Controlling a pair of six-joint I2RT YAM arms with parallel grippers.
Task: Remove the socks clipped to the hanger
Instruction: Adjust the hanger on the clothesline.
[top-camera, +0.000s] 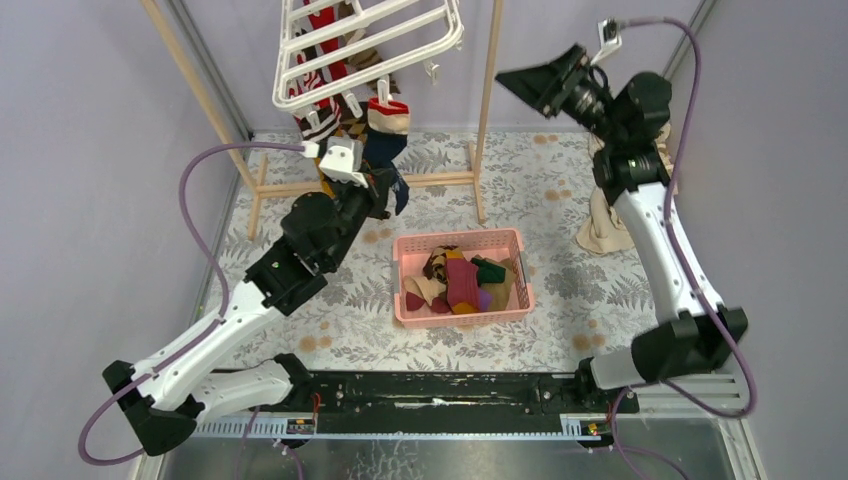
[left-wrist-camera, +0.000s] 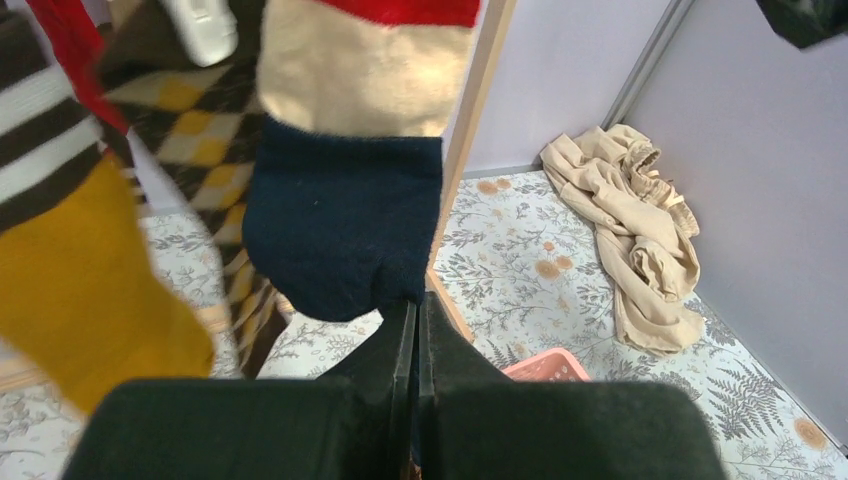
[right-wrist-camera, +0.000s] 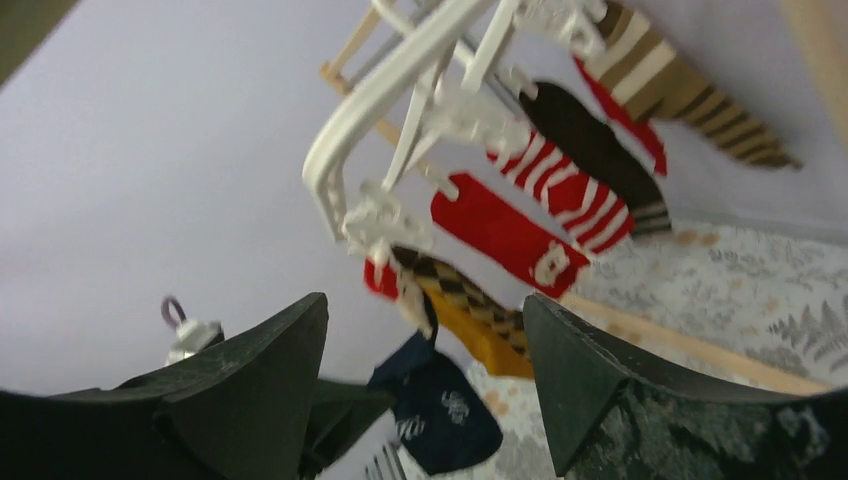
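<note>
Pull down steadily with left claw (left-wrist-camera: 415, 305), pressed together at navy toe of sock (left-wrist-camera: 340, 220); cannot tell if truly pinching cloth. Brace hanger (right-wrist-camera: 385, 90), hung far and centre above bench (top-camera: 560, 280), with right claw (right-wrist-camera: 425, 305), spread wide. Avoid jerking or twisting sideways.

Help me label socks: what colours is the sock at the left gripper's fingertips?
The sock is navy below, cream above, red on top; left wrist view.
</note>
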